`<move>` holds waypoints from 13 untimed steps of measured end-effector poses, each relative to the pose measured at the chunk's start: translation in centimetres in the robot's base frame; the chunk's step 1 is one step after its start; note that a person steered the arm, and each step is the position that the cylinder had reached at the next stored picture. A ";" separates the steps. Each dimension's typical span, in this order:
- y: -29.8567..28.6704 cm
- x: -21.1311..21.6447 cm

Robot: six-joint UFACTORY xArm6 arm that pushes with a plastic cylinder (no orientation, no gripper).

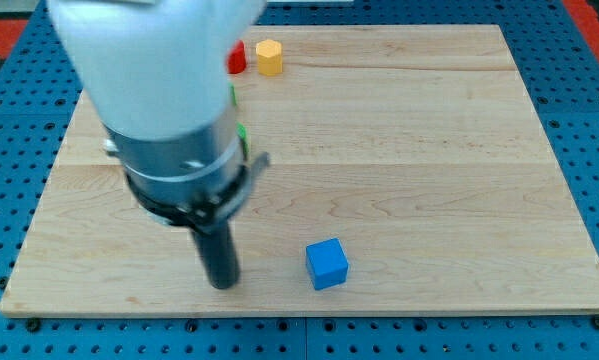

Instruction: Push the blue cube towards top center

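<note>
While the wooden board [429,150] fills most of the view, my own arm housing blocks a large part of its left half, so whatever blocks lie under it on that side are mostly hidden from me. I carry no jaws to spread or press together; I end in a plain dark rod, and my tip [221,284] rests on the wood at the near edge, touching no block.

The blue cube [327,264] sits near the bottom of the board, a little right of my tip and clear of it, with bare wood all around. At the far edge, left of centre, stand a yellow block [269,57] and, just beside it to the left, a red block [237,58] half covered by my housing. Slivers of a green block [242,133] peep out along the housing's right side; I cannot make out its shape.

I judge this to be the approach step: the cube is not yet contacted. The push must run away from the near edge toward the far middle, so my tip needs to slip round to the cube's near face, staying just below it, before driving forward and slightly leftward-free, straight up the board.
</note>
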State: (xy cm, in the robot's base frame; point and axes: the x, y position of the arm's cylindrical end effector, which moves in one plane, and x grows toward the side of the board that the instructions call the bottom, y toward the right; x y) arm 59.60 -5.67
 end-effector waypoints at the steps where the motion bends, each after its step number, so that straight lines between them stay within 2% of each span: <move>1: 6.6 1.3; 2: 10.9 0.9; 3: 12.7 -1.2; 5: 13.0 -7.7; 6: 13.9 -7.9; 7: 14.0 -5.3; 8: 9.6 -4.9; 11: 8.5 -10.3; 13: 10.4 -12.3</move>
State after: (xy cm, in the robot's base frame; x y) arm 47.34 4.75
